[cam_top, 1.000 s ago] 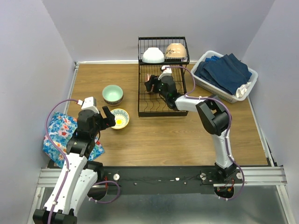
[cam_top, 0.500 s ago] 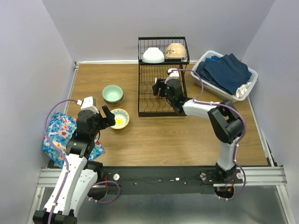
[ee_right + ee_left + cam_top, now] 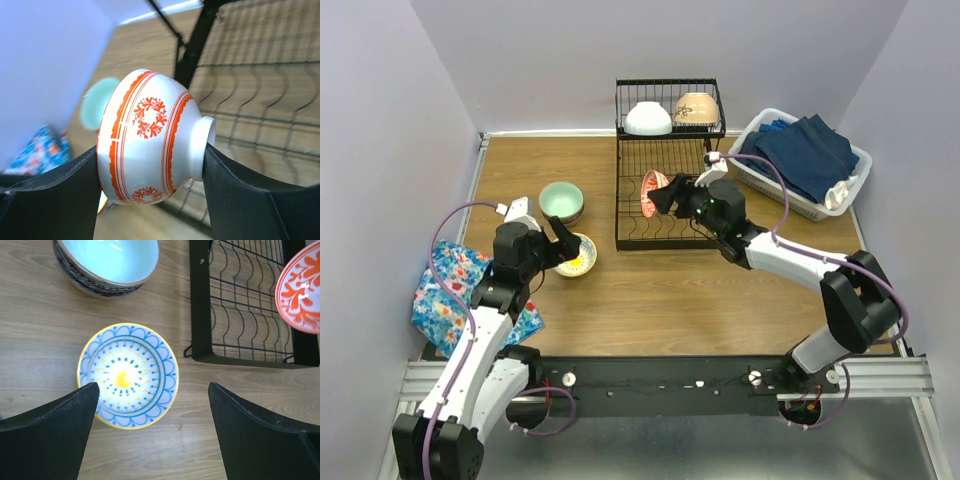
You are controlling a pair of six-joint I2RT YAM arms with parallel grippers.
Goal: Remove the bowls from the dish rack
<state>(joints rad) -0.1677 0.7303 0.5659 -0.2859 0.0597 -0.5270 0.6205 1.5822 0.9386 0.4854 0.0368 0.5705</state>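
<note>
In the frame's centre the right gripper (image 3: 666, 196), closed around the red bowl (image 3: 651, 192), has lifted it off the rack (image 3: 619, 215); the left gripper (image 3: 563, 247) is wide open and empty.

bare surface (image 3: 700, 300) lies open across the lower middle and right. at left centre a mint bowl (image 3: 561, 201) and a yellow-centred bowl (image 3: 577, 253) sit close together. the dish rack (image 3: 650, 243) blocks the upper middle, with a red-patterned bowl (image 3: 650, 190) clamped in the right gripper (image 3: 660, 195) above its left side. a white basket (image 3: 756, 120) fills the upper right.

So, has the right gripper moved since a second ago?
Yes. The right gripper, holding the red-patterned bowl, shifted rightward from the dish rack's left edge.
</note>
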